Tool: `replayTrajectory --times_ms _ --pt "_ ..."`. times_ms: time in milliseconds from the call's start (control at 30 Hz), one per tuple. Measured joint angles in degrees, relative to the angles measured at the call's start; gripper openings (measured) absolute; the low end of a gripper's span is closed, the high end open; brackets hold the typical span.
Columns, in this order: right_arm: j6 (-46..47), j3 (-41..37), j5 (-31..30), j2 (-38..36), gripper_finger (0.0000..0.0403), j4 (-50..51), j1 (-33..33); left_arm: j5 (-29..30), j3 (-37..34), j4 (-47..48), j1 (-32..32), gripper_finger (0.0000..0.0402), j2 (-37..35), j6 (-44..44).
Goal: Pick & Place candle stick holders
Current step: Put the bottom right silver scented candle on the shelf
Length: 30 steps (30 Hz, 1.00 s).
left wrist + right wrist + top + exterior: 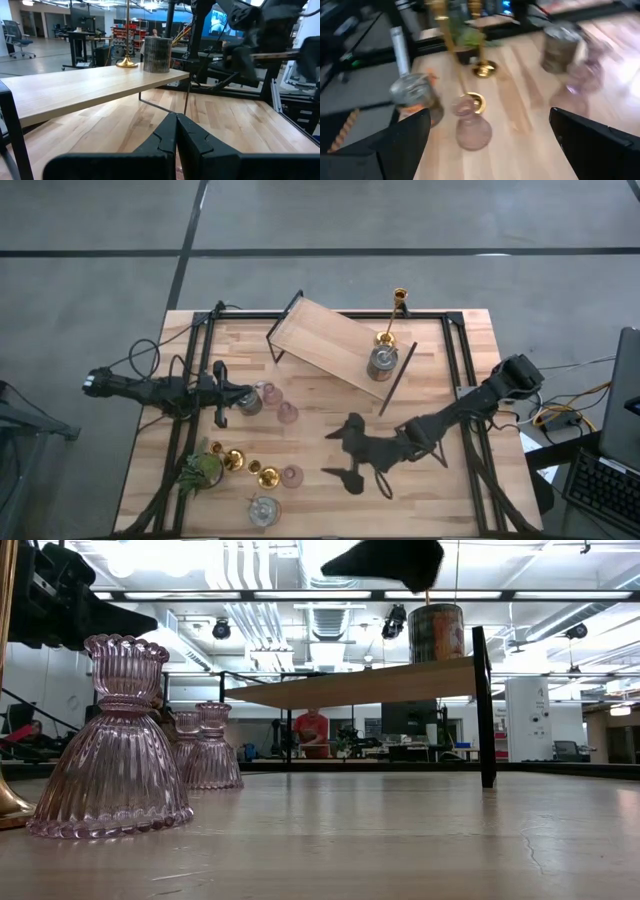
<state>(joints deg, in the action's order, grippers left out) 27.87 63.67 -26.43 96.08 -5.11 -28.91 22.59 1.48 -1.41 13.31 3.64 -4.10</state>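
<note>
Candle stick holders (262, 476) on wooden table (450, 500), left jaws closed, right jaws open

One camera looks straight down on the table (330, 470), one sits level at its top, both wrist cameras look forward; all but the right wrist camera share the shelf (330, 345)

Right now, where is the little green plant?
In the high view, the green plant sits at the table's near left corner, right beside a gold candlestick.
</note>
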Motion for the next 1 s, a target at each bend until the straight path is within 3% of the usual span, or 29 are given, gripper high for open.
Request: replayTrajectory --times_ms 167,833,1000 --pt "0.2 -1.2 -4.9 -0.3 0.0400 -4.3 0.0 0.0 0.0 0.0 0.0 0.0012 0.0 0.0" --pt "-5.5 -0.8 -8.2 -0.3 0.0400 -4.4 0.2 0.0 0.0 0.0 0.0 0.0012 0.1 0.0" --pt "-6.5 -1.3 -8.2 -1.2 0.0368 -3.6 0.2 0.0 0.0 0.0 0.0 0.0012 0.1 0.0"
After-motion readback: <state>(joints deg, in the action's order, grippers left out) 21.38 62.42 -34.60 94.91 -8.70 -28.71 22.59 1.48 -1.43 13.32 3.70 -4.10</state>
